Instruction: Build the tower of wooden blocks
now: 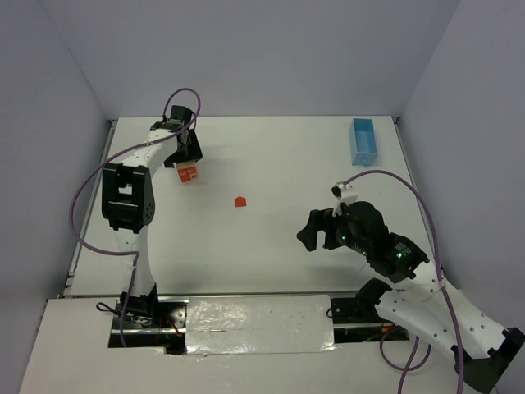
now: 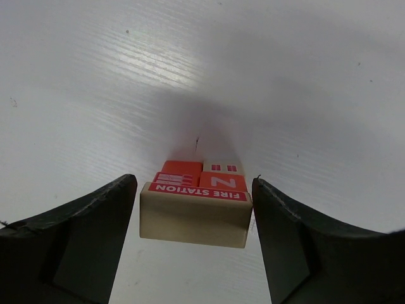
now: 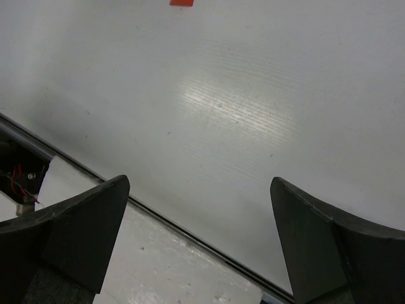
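Observation:
A small stack of wooden blocks (image 1: 188, 173) stands at the far left of the table. In the left wrist view its top piece is a pale tan bar (image 2: 195, 218) with a red "FIRE STATION" face, lying on red-orange blocks (image 2: 180, 172). My left gripper (image 1: 188, 158) (image 2: 193, 185) straddles the bar, with a thin gap showing at each finger, so it is open. A lone red-orange block (image 1: 239, 201) lies mid-table and shows at the top edge of the right wrist view (image 3: 181, 2). My right gripper (image 1: 312, 233) (image 3: 199, 183) is open and empty above the near table edge.
A light-blue rectangular tray (image 1: 363, 140) stands at the far right corner. Grey walls enclose the white table (image 1: 279, 164). A taped silver strip (image 1: 254, 316) runs along the near edge between the arm bases.

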Motion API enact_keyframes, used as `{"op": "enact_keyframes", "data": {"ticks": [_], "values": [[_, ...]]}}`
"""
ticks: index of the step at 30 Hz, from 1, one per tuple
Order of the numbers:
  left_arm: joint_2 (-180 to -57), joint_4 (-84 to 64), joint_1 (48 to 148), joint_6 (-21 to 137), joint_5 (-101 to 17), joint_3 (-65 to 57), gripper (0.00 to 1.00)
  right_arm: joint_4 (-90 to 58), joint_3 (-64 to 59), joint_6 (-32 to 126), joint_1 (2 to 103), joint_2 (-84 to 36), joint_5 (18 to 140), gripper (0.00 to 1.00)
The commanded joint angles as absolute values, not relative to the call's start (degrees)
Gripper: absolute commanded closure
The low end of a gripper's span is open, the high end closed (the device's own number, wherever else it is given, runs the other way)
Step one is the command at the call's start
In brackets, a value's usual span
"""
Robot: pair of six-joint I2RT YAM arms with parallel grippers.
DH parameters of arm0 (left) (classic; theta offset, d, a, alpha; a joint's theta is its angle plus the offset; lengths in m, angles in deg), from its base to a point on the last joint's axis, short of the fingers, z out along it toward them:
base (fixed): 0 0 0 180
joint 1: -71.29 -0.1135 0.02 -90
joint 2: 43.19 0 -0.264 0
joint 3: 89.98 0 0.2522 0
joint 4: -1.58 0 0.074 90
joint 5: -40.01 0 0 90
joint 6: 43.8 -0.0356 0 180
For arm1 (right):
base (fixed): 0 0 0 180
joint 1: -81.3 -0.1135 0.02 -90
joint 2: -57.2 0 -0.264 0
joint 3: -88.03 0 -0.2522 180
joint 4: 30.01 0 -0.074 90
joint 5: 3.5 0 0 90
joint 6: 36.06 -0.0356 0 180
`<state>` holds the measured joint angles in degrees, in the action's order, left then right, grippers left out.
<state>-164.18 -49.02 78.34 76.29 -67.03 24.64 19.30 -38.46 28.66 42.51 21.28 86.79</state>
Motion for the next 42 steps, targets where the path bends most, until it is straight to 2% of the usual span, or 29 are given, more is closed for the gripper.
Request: {"op": "enact_keyframes", "data": {"ticks": [1,3,7,17,25,42], "values": [[-160.4,-47.7,78.1,76.3,-66.8,24.3,0.11,16.7,-38.9,29.6,42.5,21.6,85.5,0.0],[-159.6,-47.2,78.1,76.2,-66.4,24.1,0.06,16.6,-38.8,29.6,42.5,21.6,85.4,0.0],[-158.3,-46.6,78.1,76.0,-65.6,24.3,0.0,16.7,-38.8,29.7,42.4,21.6,85.4,0.0],[-153.4,-48.4,79.3,75.0,-66.4,23.3,0.0,16.5,-38.9,29.7,42.4,21.3,85.4,0.0],[-157.5,-55.9,79.7,71.7,-64.3,27.4,0.0,16.4,-39.0,29.9,42.5,21.6,84.6,0.0],[-163.2,-55.6,79.8,72.1,-63.4,27.8,0.0,16.1,-39.2,30.0,42.5,21.6,84.1,0.0]]}}
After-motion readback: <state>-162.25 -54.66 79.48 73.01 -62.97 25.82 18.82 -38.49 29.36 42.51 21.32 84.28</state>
